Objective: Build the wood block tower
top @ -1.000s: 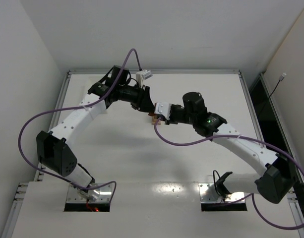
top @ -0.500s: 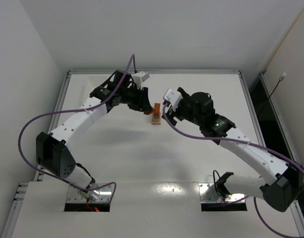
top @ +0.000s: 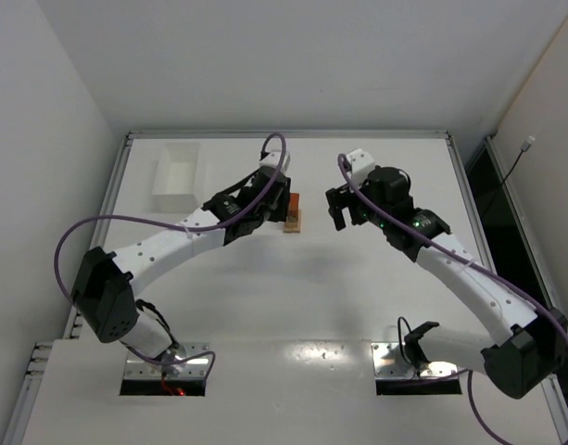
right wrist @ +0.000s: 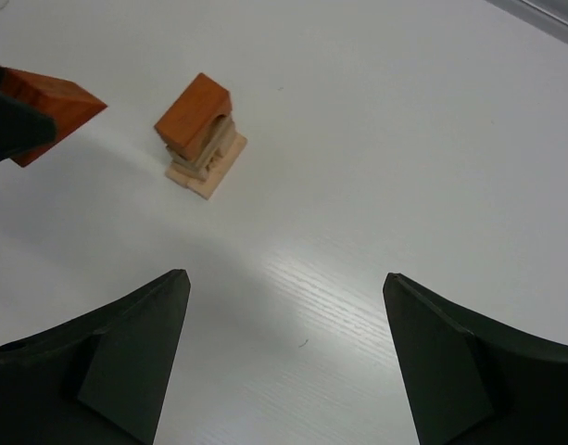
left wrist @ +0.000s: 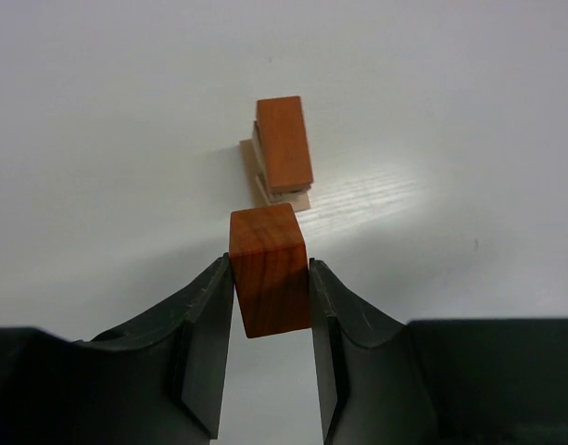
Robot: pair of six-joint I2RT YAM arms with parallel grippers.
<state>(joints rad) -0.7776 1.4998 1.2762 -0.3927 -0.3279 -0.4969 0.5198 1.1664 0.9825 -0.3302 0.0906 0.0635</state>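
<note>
Left gripper (top: 275,201) clamped on reddish-brown rectangular wood block (left wrist: 270,278), poised just beside narrow tan-and-brown block tower (left wrist: 283,156), mid-table (top: 376,278) toward far edge, for stacking. Right gripper (right wrist: 284,278) wide open, empty, standing clear of tower.

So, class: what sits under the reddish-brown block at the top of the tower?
Under the top block show tan pieces, stacked on a wider tan base resting on the table. How many layers, and their covered top faces, cannot be made out.

Even bright overhead light, glare patch on the table (top: 311,352) near edge, soft arm shadows, wrist views sharp
</note>
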